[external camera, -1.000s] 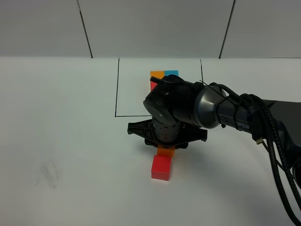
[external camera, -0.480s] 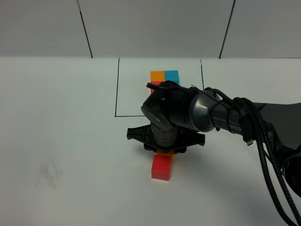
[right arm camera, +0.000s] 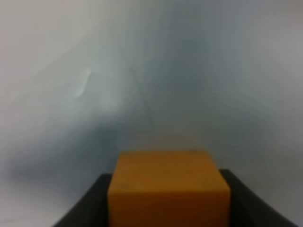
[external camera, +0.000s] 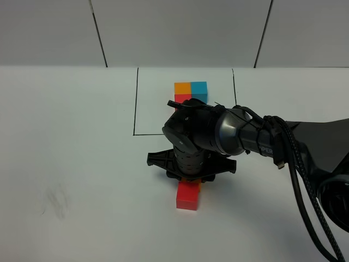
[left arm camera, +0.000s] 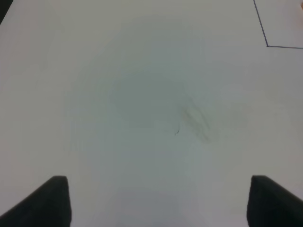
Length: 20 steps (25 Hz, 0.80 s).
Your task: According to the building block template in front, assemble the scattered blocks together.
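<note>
The right fingers [right arm camera: 92,205] squeeze the orange block [right arm camera: 168,189], low over the bench [external camera: 82,164], so it can sit against the red block [external camera: 187,195] just beside them, like the pattern [external camera: 183,88]. The left fingers [left arm camera: 52,201] are wide open, holding nothing.

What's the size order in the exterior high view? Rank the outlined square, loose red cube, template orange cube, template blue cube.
Outlined square
Loose red cube, though it sits nearer the camera
Template orange cube and template blue cube look alike
</note>
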Each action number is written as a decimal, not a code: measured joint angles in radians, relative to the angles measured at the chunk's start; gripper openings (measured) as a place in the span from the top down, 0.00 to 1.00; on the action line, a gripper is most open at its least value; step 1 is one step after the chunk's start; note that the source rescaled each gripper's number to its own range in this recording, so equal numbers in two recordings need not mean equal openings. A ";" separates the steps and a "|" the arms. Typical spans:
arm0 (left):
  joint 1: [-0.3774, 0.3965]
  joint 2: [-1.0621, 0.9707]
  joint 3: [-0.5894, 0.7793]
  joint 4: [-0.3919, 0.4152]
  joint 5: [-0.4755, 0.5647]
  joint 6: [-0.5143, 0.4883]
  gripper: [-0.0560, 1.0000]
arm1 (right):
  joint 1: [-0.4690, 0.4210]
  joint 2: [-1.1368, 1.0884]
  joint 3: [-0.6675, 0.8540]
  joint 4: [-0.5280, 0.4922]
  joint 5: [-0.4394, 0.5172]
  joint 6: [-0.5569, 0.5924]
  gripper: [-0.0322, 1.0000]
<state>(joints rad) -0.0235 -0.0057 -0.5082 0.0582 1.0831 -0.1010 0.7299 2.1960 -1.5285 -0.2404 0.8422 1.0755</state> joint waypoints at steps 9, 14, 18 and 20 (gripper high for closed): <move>0.000 0.000 0.000 0.000 0.000 0.000 0.32 | 0.000 0.001 -0.002 0.004 -0.003 -0.051 0.70; 0.000 0.000 0.000 0.000 0.000 0.000 0.32 | 0.000 0.001 -0.002 0.018 -0.004 -0.074 0.70; 0.000 0.000 0.000 0.000 0.000 0.001 0.32 | 0.000 0.001 -0.005 0.042 -0.003 -0.085 0.70; 0.000 0.000 0.000 0.000 0.000 0.001 0.32 | 0.000 0.001 -0.007 0.048 -0.002 -0.089 0.70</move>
<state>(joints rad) -0.0235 -0.0057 -0.5082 0.0582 1.0831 -0.1001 0.7299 2.1968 -1.5352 -0.1920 0.8402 0.9869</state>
